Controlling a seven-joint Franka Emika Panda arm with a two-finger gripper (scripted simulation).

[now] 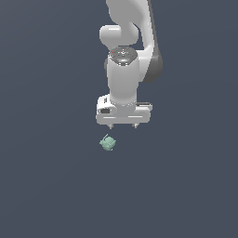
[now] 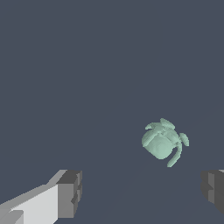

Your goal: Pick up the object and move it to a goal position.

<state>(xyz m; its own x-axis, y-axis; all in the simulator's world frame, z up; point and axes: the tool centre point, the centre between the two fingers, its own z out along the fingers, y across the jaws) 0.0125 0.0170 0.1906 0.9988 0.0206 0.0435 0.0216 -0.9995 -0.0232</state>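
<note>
The object (image 1: 107, 142) is a small pale mint-green lump with little protrusions, lying on the dark grey floor. It rests just below my white gripper (image 1: 123, 126) in the exterior view, slightly toward that view's left. In the wrist view the object (image 2: 162, 141) lies apart from both dark fingertips (image 2: 70, 192), outside the gap between them. My gripper (image 2: 142, 194) is open, its fingers spread wide, and holds nothing.
Plain dark grey floor fills both views. The white arm (image 1: 123, 69) rises behind the gripper toward the top of the exterior view.
</note>
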